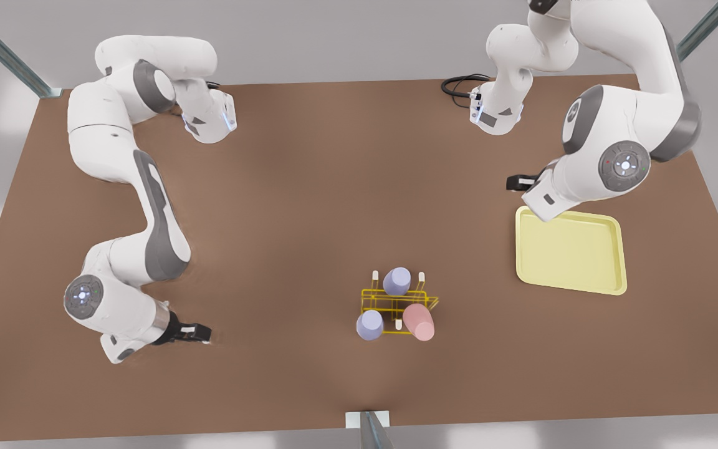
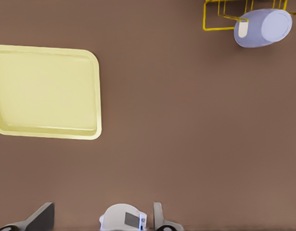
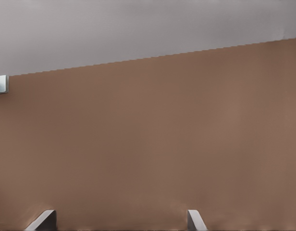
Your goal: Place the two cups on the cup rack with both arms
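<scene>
The right gripper (image 1: 204,332), fingers (image 3: 43,220) spread wide and holding nothing, hovers low over bare table (image 1: 309,187), with the cup rack (image 1: 396,304) well off beyond it. On that rack sit a lavender cup (image 1: 369,325) and the pink cup (image 1: 419,322) (a second lavender tumbler (image 1: 397,281) sits behind them). The left gripper (image 1: 512,183), also wide and empty, hangs just beside the pale-yellow tray (image 1: 608,284), apart from the rack.
</scene>
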### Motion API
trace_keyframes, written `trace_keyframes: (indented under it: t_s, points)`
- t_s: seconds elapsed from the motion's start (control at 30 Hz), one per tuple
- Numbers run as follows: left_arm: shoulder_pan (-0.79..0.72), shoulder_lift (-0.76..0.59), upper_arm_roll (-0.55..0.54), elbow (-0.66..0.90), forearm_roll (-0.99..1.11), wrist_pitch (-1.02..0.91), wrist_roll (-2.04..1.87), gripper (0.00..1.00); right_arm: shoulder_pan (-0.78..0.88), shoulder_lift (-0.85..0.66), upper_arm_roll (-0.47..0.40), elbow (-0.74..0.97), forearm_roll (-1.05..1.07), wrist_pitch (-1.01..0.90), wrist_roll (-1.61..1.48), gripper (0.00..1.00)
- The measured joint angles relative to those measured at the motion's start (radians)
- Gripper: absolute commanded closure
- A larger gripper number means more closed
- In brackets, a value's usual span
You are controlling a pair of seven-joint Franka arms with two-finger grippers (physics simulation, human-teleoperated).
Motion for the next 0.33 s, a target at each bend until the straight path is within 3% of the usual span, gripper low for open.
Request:
trace_keyframes:
  t_s: [0.13,0.33]
  points:
    - [0.003,0.005,-0.001,-0.005,-0.009,-0.013,0.011,0.00,-0.103,-0.338,-0.002,-0.126,0.008,-0.229,-0.076,0.00]
    - [0.006,0.014,0.000,-0.004,-0.008,-0.019,0.023,0.00,-0.149,-0.549,-0.010,-0.306,0.060,-0.367,-0.167,0.00]
